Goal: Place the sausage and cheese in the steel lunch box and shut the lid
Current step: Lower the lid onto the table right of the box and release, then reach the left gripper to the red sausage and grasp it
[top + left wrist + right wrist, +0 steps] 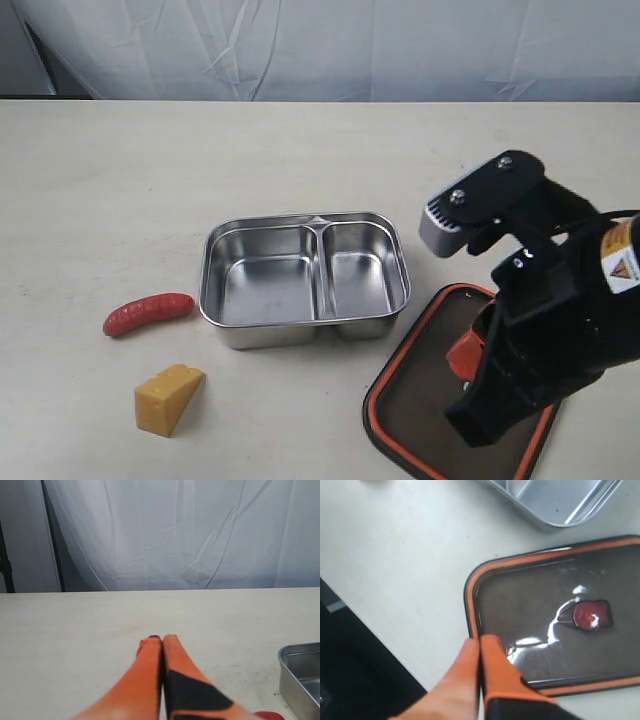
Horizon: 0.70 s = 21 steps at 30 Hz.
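The steel lunch box stands open in the middle of the table with both compartments bare. The red sausage lies left of it, and the yellow cheese wedge sits nearer the front. To the right of the box the lid lies upside down, orange rim seal up. My right gripper hangs over the lid, shut with nothing between its fingers; its tips are above the lid's rim, beside the orange valve. My left gripper is shut and holds nothing, high over bare table, with a box corner and a sliver of sausage beside it.
A white curtain backs the table's far edge. The box's edge shows beyond the lid in the right wrist view, and the table's front edge drops to dark floor close to the lid. The right arm's black body covers part of the lid.
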{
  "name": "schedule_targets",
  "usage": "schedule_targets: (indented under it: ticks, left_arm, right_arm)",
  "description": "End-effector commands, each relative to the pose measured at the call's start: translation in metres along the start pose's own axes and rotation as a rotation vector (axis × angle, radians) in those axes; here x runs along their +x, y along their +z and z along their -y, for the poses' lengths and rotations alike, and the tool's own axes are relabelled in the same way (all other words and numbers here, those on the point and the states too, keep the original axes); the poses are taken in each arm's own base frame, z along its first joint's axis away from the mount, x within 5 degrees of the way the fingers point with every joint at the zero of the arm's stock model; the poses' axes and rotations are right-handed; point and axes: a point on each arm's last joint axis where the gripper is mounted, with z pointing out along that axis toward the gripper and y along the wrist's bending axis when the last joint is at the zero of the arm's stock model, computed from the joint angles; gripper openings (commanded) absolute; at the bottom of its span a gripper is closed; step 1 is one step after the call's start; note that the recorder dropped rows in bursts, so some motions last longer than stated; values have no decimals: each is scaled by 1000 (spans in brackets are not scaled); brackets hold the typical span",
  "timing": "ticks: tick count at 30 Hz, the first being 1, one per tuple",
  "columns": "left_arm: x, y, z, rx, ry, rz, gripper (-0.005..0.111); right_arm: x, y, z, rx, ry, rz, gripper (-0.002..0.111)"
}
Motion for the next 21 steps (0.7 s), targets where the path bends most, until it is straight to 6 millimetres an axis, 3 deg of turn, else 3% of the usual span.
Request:
schedule_targets:
  ticks: [1, 7, 11, 15, 18, 21]
  left_arm:
    - [0, 0, 0, 7, 0, 9, 0]
    - [-8, -1, 1, 18, -37, 95, 0]
    - [-23, -3, 0, 39, -283, 262, 0]
    - [-30, -6, -5, 63, -675, 352, 0]
    - [-36, -7, -4, 76, -595, 376, 0]
    - [-54, -11, 2, 89, -504, 277, 0]
  right_arm:
    - [2, -18, -7, -35, 27, 101, 0]
    - [5, -28, -11, -67, 49, 159, 0]
    - [2, -29, -11, -73, 58, 193, 0]
    - [-1, -30, -11, -68, 60, 230, 0]
    - [-1, -30, -11, -68, 60, 230, 0]
    - [-1, -30, -10, -66, 58, 229, 0]
